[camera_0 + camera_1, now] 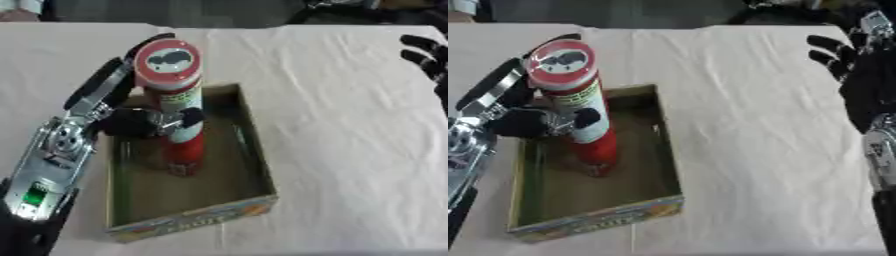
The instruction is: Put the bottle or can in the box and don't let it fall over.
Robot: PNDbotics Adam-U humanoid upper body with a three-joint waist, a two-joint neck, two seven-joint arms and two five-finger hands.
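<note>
A tall red can (178, 107) with a white label and a red-rimmed lid stands upright inside an open cardboard box (255, 167), its base on the box floor. My left hand (131, 120) comes in from the left, and its fingers and thumb are curled around the can's middle. My right hand (859, 75) hangs at the right edge above the table, fingers straight and spread, holding nothing.
The box lies on a table covered with a white wrinkled cloth (350, 125). Dark shapes line the far edge of the table. Bare cloth stretches between the box and my right hand.
</note>
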